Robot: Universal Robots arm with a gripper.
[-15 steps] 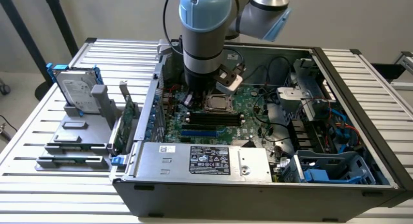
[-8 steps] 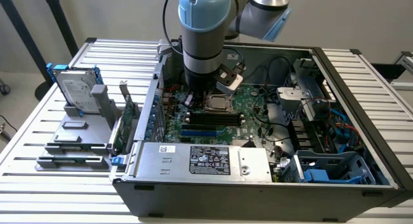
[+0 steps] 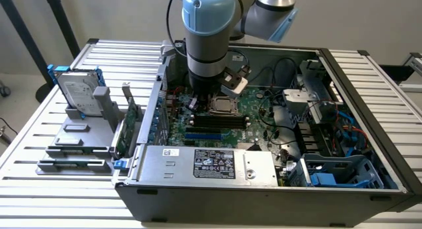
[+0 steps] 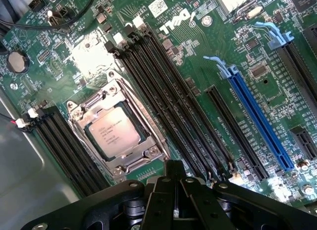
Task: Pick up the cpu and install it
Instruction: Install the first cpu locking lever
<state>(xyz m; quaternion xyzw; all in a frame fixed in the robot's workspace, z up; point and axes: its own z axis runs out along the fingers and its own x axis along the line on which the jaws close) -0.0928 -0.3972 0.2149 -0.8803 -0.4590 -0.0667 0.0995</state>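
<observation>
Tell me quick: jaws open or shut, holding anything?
Gripper: jaws shut, holding nothing; the cpu sits in its socket.

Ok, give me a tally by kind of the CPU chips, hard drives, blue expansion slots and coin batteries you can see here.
Small square silver-topped cpu chip, lying in the motherboard socket: 1
Big silver hard drive in a blue bracket, on the grey stand outside the case: 1
Long blue expansion slot: 1
Round silver coin battery: 1
Total: 4
</observation>
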